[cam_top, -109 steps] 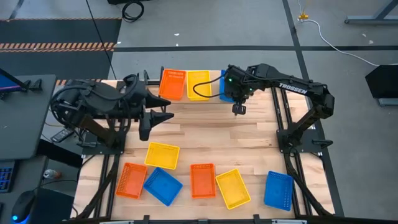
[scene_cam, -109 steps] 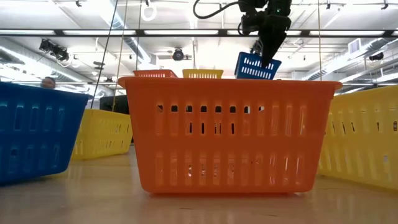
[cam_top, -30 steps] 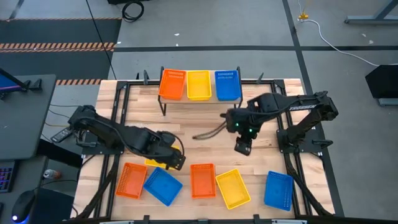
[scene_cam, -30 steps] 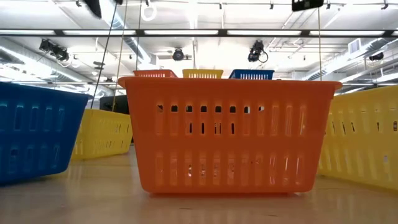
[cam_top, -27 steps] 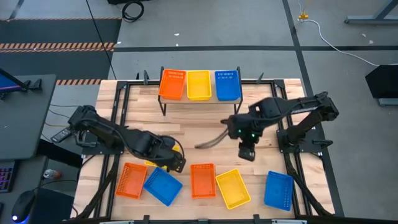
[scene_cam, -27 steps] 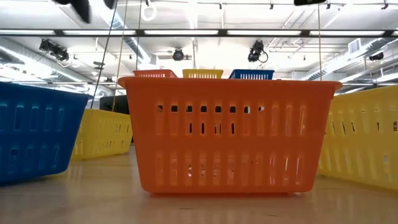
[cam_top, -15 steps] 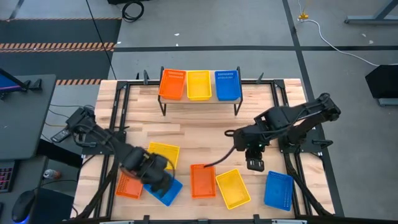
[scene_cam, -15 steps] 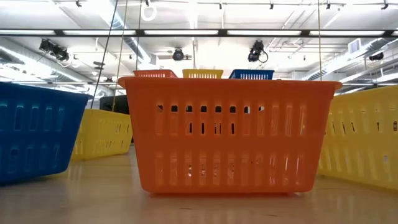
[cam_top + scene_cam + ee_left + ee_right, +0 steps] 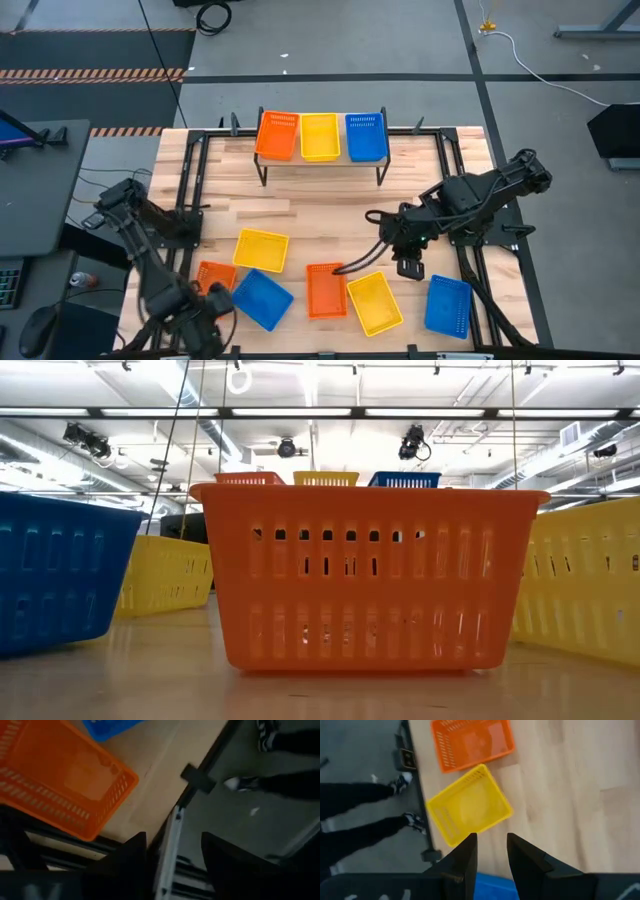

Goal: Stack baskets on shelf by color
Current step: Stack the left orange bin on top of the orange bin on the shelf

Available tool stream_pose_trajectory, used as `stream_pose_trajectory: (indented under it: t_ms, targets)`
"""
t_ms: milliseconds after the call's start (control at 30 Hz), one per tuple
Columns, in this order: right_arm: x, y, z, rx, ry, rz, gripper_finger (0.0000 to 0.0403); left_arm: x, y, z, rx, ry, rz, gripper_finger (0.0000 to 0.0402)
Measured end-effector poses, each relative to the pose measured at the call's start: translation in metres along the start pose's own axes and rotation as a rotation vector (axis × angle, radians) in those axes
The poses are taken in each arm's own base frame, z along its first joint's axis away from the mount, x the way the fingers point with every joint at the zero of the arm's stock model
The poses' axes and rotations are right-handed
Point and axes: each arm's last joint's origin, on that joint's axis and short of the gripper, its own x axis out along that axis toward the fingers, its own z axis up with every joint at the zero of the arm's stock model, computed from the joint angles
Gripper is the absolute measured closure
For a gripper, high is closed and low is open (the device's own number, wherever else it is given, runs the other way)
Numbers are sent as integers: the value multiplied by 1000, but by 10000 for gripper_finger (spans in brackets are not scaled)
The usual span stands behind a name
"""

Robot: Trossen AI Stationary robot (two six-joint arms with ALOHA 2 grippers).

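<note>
Fingers of the right gripper point(image 9: 410, 267) stand slightly apart, empty, just right of the yellow basket point(image 9: 375, 302); left gripper point(image 9: 205, 318), jaws apart, hangs beside the near-left orange basket point(image 9: 213, 280).

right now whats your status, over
Left gripper open, empty, over near-left table edge by orange basket. Right gripper open, empty, above yellow basket. Shelf holds three; six on table. Nothing blocking.

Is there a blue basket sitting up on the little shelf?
Yes, in the high view a blue basket sits on the shelf, at the end of the row beside a yellow basket and an orange basket.
</note>
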Motion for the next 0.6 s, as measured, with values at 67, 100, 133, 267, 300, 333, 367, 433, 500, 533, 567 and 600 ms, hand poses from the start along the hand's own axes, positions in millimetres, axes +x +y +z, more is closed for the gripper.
stream_pose_trajectory:
  t_ms: [67,100,133,267,300,333,367,433,500,533,567,600]
  targets:
    - [0,5,-2,30,-21,4,291,1,1,-12,103,-16,26,199]
    - [1,8,-3,46,-31,1,291,2,3,-18,145,-22,44,197]
    - [1,10,-5,65,-41,-5,291,2,4,-23,176,-23,57,194]
    - [2,18,-12,149,-88,-31,291,3,9,-34,223,-40,110,181]
    - [2,20,-13,176,-102,-37,291,3,9,-37,234,-54,116,178]
    - [2,22,-14,201,-116,-40,291,3,10,-39,247,-71,123,175]
    - [2,24,-15,229,-132,-42,291,4,10,-42,264,-90,135,172]
    - [2,28,-17,275,-176,-34,291,7,10,-46,299,-109,157,166]
    - [1,34,-16,307,-233,-12,291,13,9,-49,321,-112,179,161]
    - [1,36,-16,314,-259,-4,291,17,8,-49,324,-112,192,158]
    - [1,38,-15,321,-277,4,291,21,6,-49,324,-112,205,156]
    - [1,38,-16,330,-286,5,291,25,5,-49,327,-113,218,153]
